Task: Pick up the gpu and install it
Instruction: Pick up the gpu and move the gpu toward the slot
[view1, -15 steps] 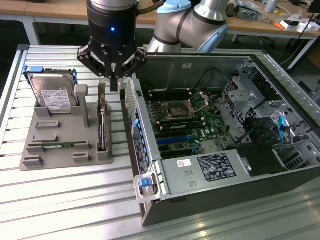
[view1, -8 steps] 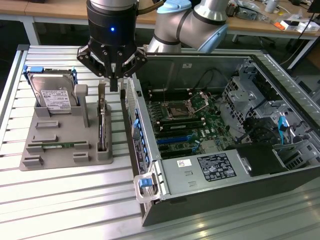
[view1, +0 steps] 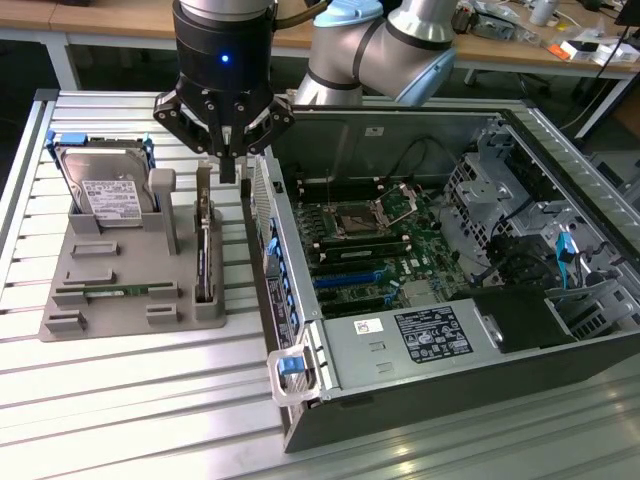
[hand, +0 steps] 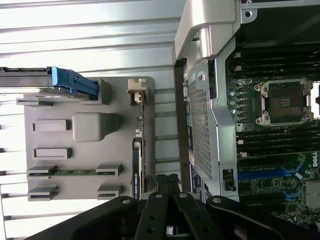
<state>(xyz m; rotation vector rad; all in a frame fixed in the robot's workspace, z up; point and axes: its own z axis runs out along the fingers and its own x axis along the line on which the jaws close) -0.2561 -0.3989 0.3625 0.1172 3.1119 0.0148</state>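
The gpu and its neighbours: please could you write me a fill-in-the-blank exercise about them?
The gpu stands on its edge in a slot of the grey ____. The gripper close to it is ____, not open. The hard drive sits in a frame of ____ colour.
Missing words: holder; shut; blue.

Gripper (view1: 228, 170) black, blue light dot on its body. Arm (view1: 360, 55) silver with pale blue caps. Table (view1: 130, 400) silver, ribbed in stripes. Holder (view1: 120, 262) plain grey. Hard drive (view1: 105, 190) silver, white label, blue frame. Gpu (view1: 204, 250) black with silver bracket. Memory stick (hand: 75, 171) green. Case (view1: 450, 390) dark grey outside. Motherboard (view1: 370, 250) dark green, with blue slots (view1: 350, 280). Power supply (view1: 400, 340) silver, black label, small white sticker. Latch (view1: 290, 365) at the near corner blue.
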